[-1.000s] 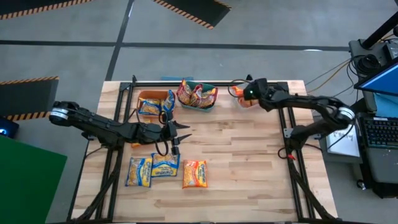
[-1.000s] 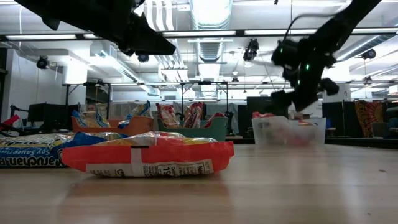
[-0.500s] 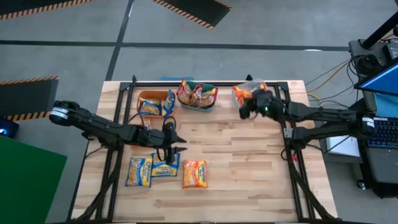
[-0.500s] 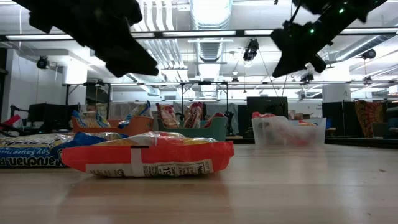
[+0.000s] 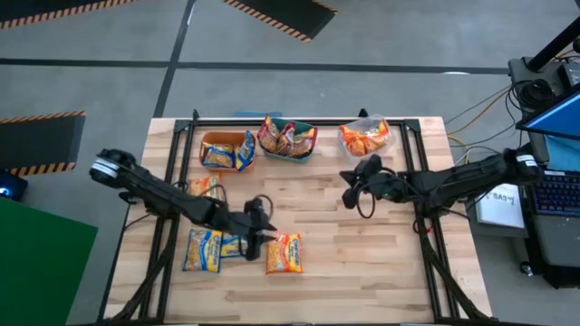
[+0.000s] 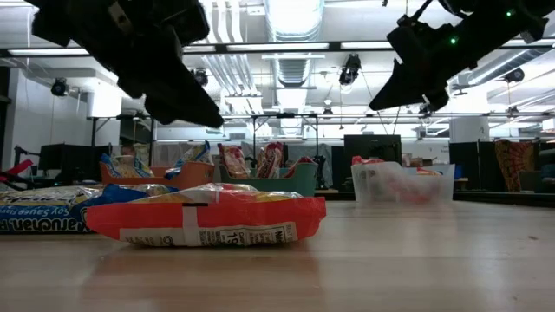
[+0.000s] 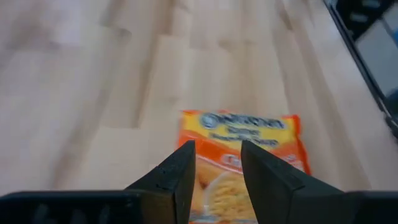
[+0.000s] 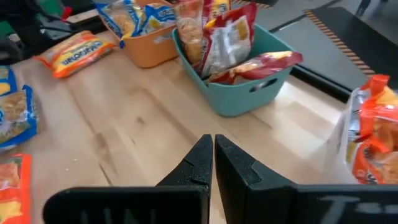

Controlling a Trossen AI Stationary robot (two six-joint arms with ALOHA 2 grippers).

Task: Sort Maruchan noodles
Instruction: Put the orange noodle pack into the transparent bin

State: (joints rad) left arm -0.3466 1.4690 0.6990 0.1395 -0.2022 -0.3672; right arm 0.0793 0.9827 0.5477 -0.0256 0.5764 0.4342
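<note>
Three noodle packets lie flat on the table's near part: an orange-red one [image 5: 284, 254] [image 6: 208, 221] [image 7: 249, 155] and two blue-and-yellow ones [image 5: 203, 249] [image 5: 237, 244]. Another orange-red packet [image 5: 204, 187] lies near the orange bin. My left gripper [image 5: 263, 234] [image 7: 217, 162] hovers open in the air above the orange-red packet's left edge, touching nothing. My right gripper [image 5: 349, 186] [image 8: 213, 155] is shut and empty, raised over the table's middle, short of the bins.
Along the far edge stand an orange bin [image 5: 224, 138] with blue packets, a green bin [image 5: 304, 154] [image 8: 249, 93] with maroon packets, and a clear bin [image 5: 364, 122] with orange-red packets. Bare wood lies on the table's right and near parts.
My left gripper has moved toward the near edge and come over the orange-red packet. My right gripper has risen from the clear bin and drawn back toward the table's middle, nearer and to the left. The packets on the table have stayed put.
</note>
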